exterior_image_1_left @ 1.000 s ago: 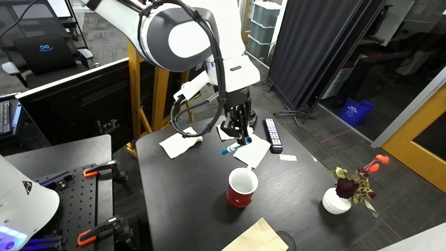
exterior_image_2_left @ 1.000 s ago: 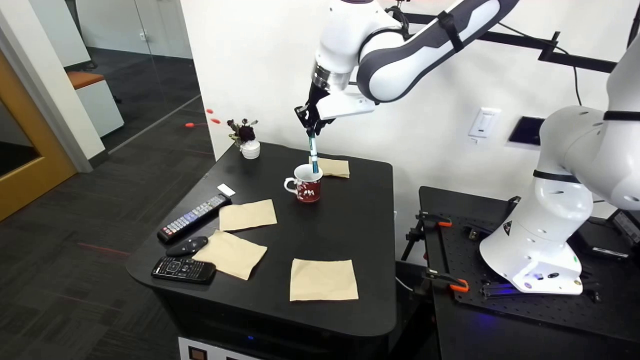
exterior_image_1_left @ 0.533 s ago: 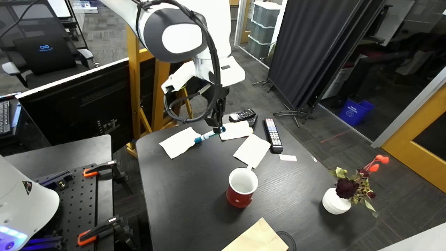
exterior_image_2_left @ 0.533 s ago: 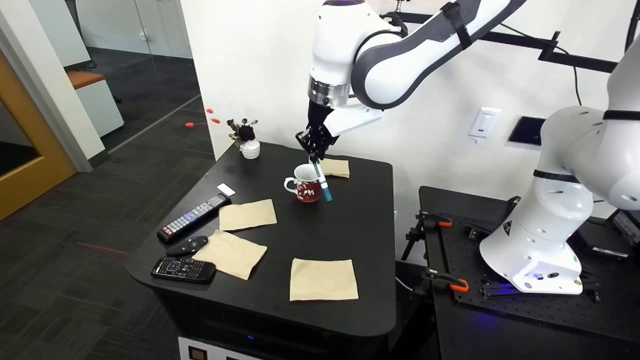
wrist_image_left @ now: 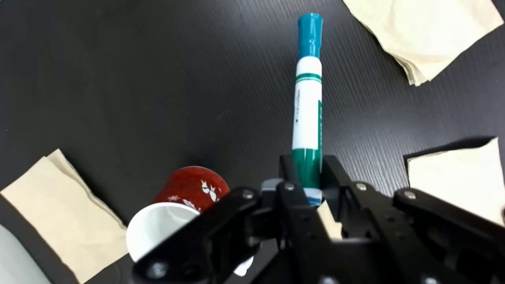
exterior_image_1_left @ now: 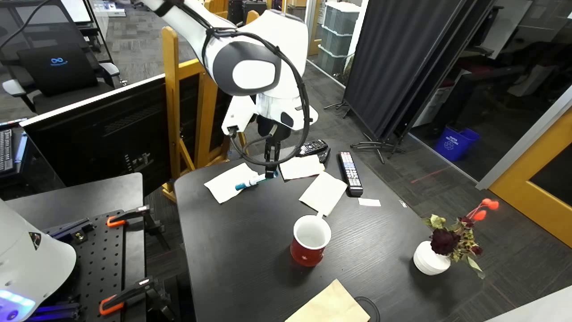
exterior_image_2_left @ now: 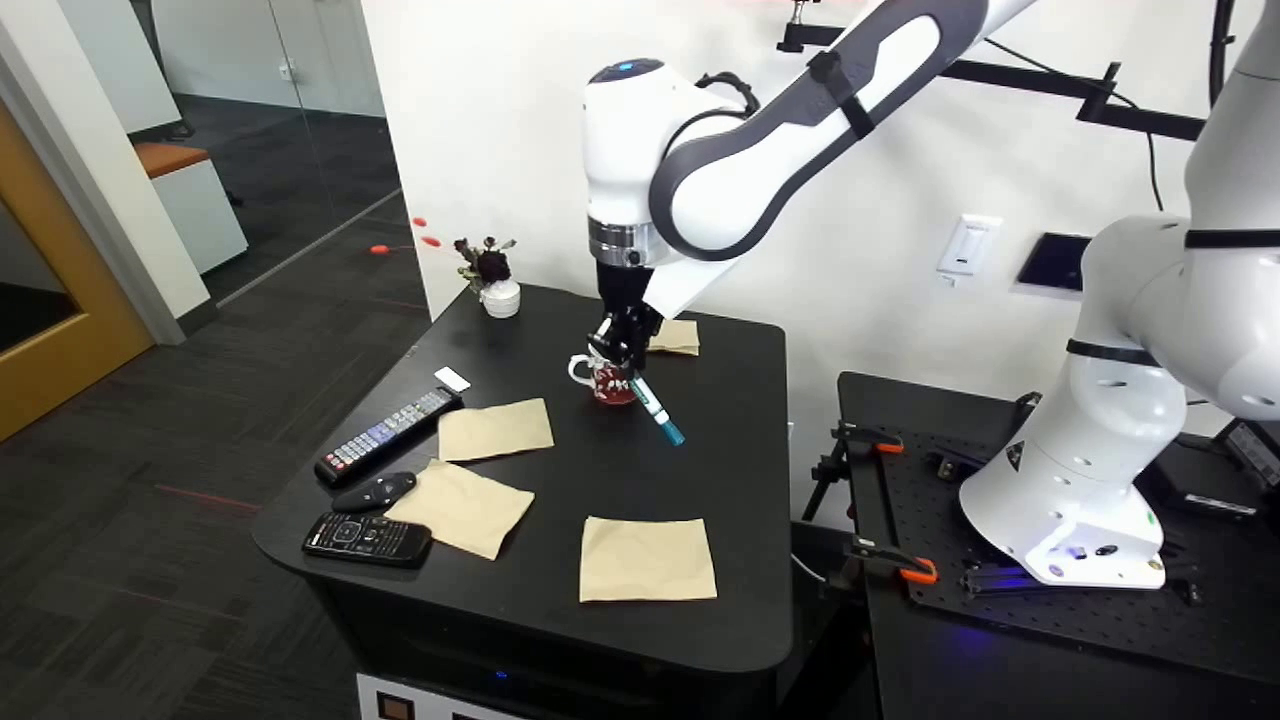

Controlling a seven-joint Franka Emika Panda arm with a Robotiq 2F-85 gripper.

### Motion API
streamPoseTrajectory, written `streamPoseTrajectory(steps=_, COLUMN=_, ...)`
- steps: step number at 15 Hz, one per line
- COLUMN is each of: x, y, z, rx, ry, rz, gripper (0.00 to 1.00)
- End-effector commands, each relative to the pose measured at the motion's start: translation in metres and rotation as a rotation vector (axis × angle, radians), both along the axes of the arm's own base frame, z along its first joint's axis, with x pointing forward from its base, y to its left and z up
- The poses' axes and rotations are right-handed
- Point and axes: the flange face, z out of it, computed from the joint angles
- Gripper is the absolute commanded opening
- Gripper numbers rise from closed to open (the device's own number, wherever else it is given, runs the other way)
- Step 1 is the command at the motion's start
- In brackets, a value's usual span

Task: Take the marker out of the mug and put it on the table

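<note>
"Where is the marker (wrist_image_left: 307, 114) held?"

"Clamped in the gripper (wrist_image_left: 307, 167), tilted, clear of the mug (wrist_image_left: 194, 185) at its eight o'clock in the wrist view."

"Before release, it should be levelled against the surface (wrist_image_left: 158, 98)."

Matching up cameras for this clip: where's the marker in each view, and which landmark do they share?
In an exterior view: marker, just left of centre, up and left of the mug.
In an exterior view: marker, near centre, down and right of the mug.
In the wrist view: marker, right of centre, from near the top to the fingers.
Shared landmark: the mug, seen in all three.
</note>
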Motion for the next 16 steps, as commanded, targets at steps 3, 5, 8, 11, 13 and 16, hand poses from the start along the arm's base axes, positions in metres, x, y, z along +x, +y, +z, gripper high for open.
streamPoseTrajectory(steps=3, x=0.037, y=-0.003, z=-0.037, rx=0.024, ry=0.143, rz=0.148, gripper=0.05)
streamPoseTrajectory(steps=5, x=0.046, y=-0.004, z=-0.052, rx=0.024, ry=0.185, rz=0.197, gripper=0.05)
streamPoseTrajectory(steps=8, x=0.057, y=-0.002, z=-0.074, rx=0.023, ry=0.228, rz=0.252, gripper=0.05)
streamPoseTrajectory(steps=11, x=0.064, y=0.000, z=-0.094, rx=0.024, ry=0.254, rz=0.283, gripper=0.05)
streamPoseTrajectory(steps=13, x=0.068, y=0.001, z=-0.105, rx=0.018, ry=0.260, rz=0.299, gripper=0.05)
streamPoseTrajectory(steps=16, x=0.071, y=0.002, z=-0.115, rx=0.008, ry=0.265, rz=0.307, gripper=0.05)
